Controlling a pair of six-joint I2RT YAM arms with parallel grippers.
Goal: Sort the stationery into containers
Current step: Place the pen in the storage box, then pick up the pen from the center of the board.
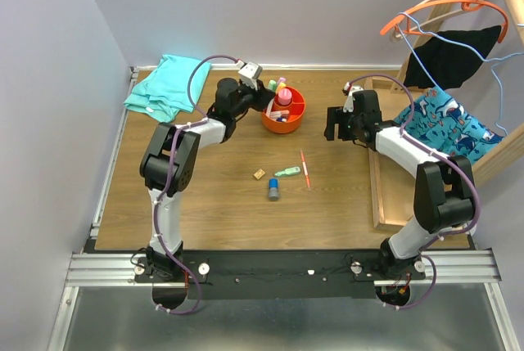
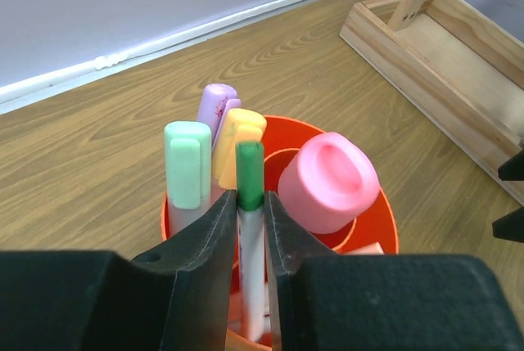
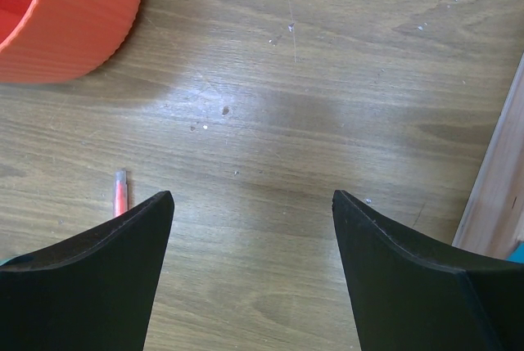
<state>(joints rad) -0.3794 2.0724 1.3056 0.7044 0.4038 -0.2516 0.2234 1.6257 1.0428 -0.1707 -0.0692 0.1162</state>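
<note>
My left gripper point(image 2: 250, 204) is shut on a thin white marker with a green cap point(image 2: 250, 173), held upright with its lower end inside the round orange-red organiser point(image 2: 386, 213). Mint point(image 2: 187, 163), purple point(image 2: 215, 104) and yellow-orange point(image 2: 239, 132) highlighters stand in the organiser beside its pink centre piece point(image 2: 329, 181). From above, the left gripper point(image 1: 260, 96) is over the organiser's point(image 1: 296, 115) left rim. On the table lie a tan block point(image 1: 259, 174), a green highlighter point(image 1: 286, 172), a thin orange-red pen point(image 1: 304, 168) and a blue-grey cylinder point(image 1: 273, 191). My right gripper point(image 1: 334, 126) is open and empty, low over bare wood point(image 3: 254, 200).
A teal folded cloth point(image 1: 164, 85) lies at the back left. A large wooden tray point(image 1: 381, 179) stands along the right, with hangers and clothes point(image 1: 446, 118) over it. The right wrist view shows the organiser's wall point(image 3: 65, 15), the pen's end point(image 3: 120, 191) and the tray's edge point(image 3: 501, 179).
</note>
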